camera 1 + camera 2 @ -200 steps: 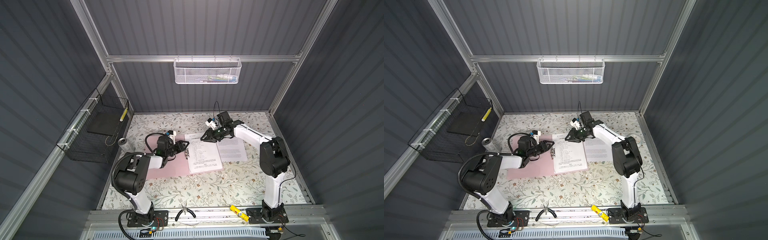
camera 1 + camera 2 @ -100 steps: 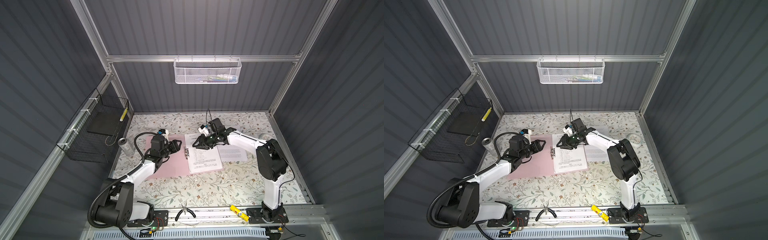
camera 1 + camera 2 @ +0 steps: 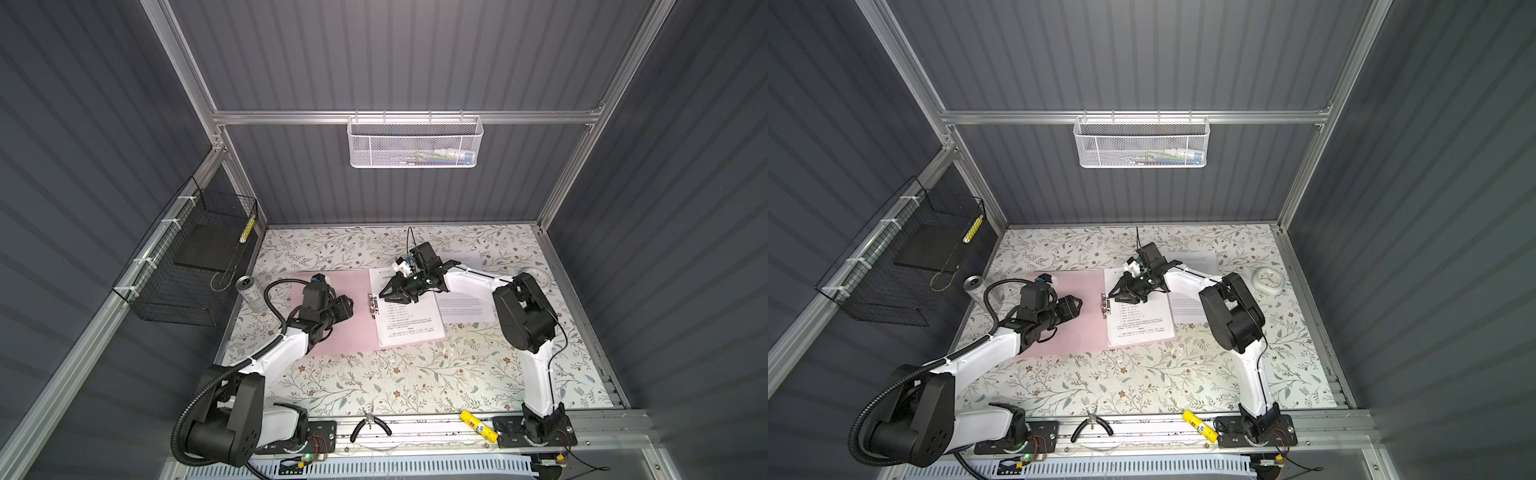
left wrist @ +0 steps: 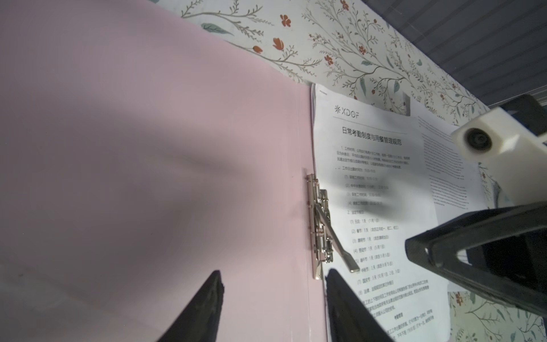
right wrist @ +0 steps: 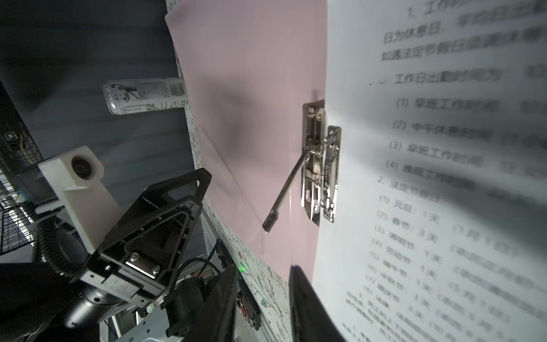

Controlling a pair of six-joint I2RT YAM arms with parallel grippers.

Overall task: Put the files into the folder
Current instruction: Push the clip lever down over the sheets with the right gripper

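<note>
Backing off clip (image 3: 372, 307), left gripper (image 3: 348, 309) now hovers over bare folder (image 3: 353, 336), jaws spread, empty. Right gripper (image 3: 385, 296) now closer, just beside clip, jaws part-open, holding nothing. Sheet (image 3: 409, 328) beneath it, on folder; likely clamping next. Second sheet (image 3: 465, 309) behind it, outside folder.

Two arms, same build: white link shells, black joint housings. Left arm (image 3: 282, 349) carries a thick black ribbed hose (image 3: 178, 428) from base up to the wrist; right arm (image 3: 538, 365) only a thin black wire (image 3: 565, 338). Black base plates (image 3: 509, 430) w/ bolts, loose red/black leads, green LED (image 3: 306, 457) nr the left one. Left claw (image 4: 273, 275) & right claw (image 3: 384, 297): matte black, triangular open-frame fingers (image 5: 161, 225), silver plate (image 5: 142, 265) w/ 2 screws at the root. White cam block (image 5: 77, 174), round dark lens, on each wrist.
</note>
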